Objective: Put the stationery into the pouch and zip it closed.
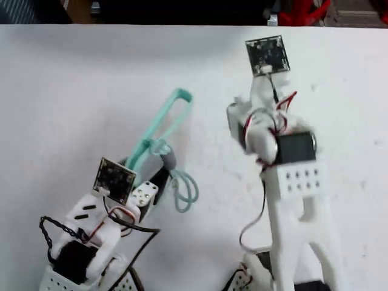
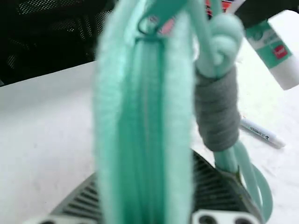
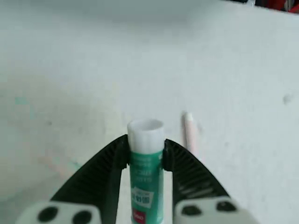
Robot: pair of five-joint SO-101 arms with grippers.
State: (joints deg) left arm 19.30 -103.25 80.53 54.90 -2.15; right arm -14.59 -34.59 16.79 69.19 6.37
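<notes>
**Mint pouch (image 2: pixel 140 121) clamped in left gripper (image 1: pixel 154 173); glue stick (image 3: pixel 145 177) pinched in right gripper (image 3: pixel 145 151)**

**1. Left arm**
- Closest to the left wrist camera, the pouch stands edge-on. Its two fuzzy mint edges run away from the lens with a groove between them.
- The left gripper's jaws are pressed together on the near end of the pouch. A ribbed dark finger (image 2: pixel 215 186) shows on each side of the fabric.
- In the high view the pouch slants up and away from the left gripper. Its two edges stand slightly apart toward the far end.
- Whether the zip is drawn cannot be told.
- A mint cord (image 2: pixel 219 42) is knotted beside the pouch. Below the knot it passes through a grey wrap (image 2: pixel 217 116).
- The loop of the cord (image 1: pixel 185 191) lies on the table (image 1: pixel 73 91) just beside the left gripper.

**2. Right arm**
- The right gripper's black fingers (image 3: pixel 110 163) pinch the glue stick by its green-labelled body.
- The white cap (image 3: pixel 145 133) projects past the fingertips.
- From the left wrist camera the glue stick (image 2: pixel 273 51) appears farther off, beyond the pouch and raised above the table.
- In the high view the right arm stands beside the pouch without touching it.

**3. Table, farthest items**
- A white pen (image 3: pixel 190 130) lies flat on the table beyond the glue stick, near it but apart.
- In the left wrist view the pen (image 2: pixel 261 133) rests past the grey wrap, clear of both cord and pouch.
</notes>
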